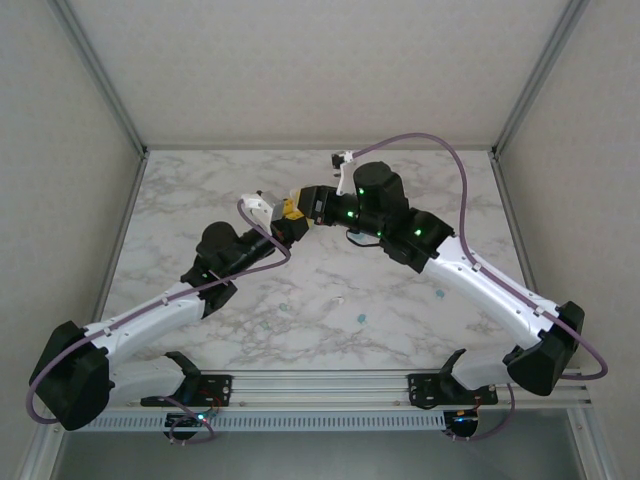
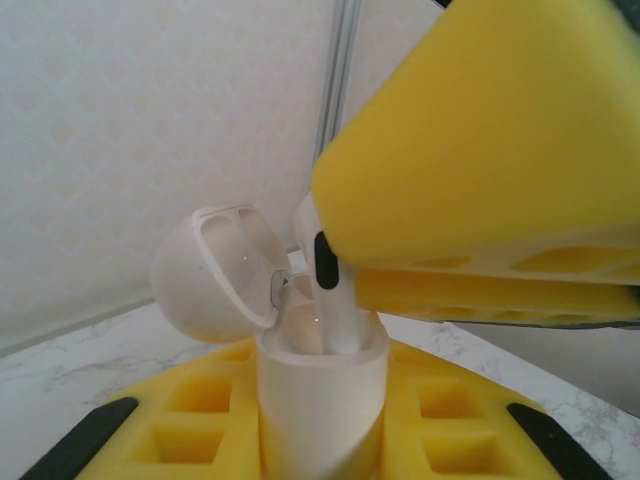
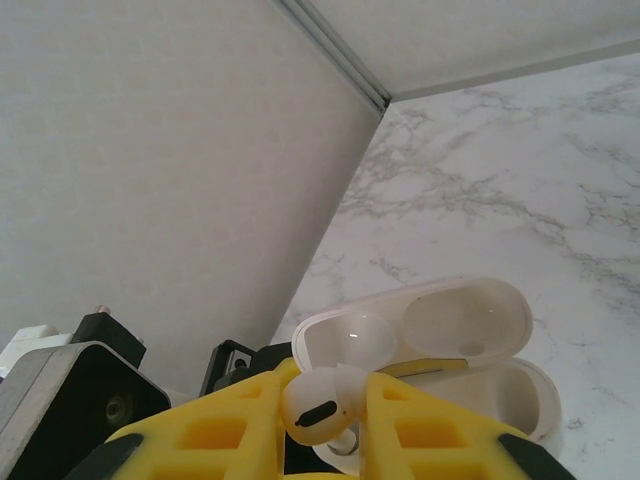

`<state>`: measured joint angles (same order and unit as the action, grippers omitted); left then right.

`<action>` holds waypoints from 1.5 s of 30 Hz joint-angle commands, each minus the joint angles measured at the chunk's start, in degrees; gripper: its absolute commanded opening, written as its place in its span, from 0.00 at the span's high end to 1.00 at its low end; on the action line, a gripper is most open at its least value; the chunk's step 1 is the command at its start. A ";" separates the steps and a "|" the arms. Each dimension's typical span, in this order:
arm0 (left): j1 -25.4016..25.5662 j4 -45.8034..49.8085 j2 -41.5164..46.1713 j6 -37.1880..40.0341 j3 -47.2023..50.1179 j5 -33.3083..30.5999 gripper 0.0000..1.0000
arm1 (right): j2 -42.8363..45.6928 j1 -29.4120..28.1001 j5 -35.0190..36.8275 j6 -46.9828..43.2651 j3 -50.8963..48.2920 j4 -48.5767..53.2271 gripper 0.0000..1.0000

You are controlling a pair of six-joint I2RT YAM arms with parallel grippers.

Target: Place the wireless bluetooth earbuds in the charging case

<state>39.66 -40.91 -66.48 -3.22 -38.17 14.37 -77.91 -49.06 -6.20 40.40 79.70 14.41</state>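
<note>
top view: you see the left gripper (image 1: 285,219) and right gripper (image 1: 300,207) meeting tip to tip (yellow pads together) above the far middle of the marble table (image 1: 200,190); tiny teal specks (image 1: 362,318) lie scattered nearer the bases.

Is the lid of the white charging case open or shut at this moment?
Open. The lid is swung back from the charging case, and its hollow inside shows; a white earbud stands in the case mouth.
</note>
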 commanded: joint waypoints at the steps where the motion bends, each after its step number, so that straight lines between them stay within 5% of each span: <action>1: 0.50 -2.40 1.03 -0.37 -1.71 -1.39 0.85 | -0.84 -0.66 0.34 -1.72 2.04 2.78 0.77; 26: 0.51 -2.16 1.26 0.84 -2.07 -1.75 0.85 | -1.26 -1.27 2.91 -4.96 7.86 10.60 0.57; 45: 0.51 -1.19 1.35 -0.21 -2.28 -1.45 0.87 | -1.42 -1.00 5.11 -11.37 13.74 18.88 0.57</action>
<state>39.77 -40.91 -66.32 -3.05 -38.28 12.95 -80.99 -49.82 -2.57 32.12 90.52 30.28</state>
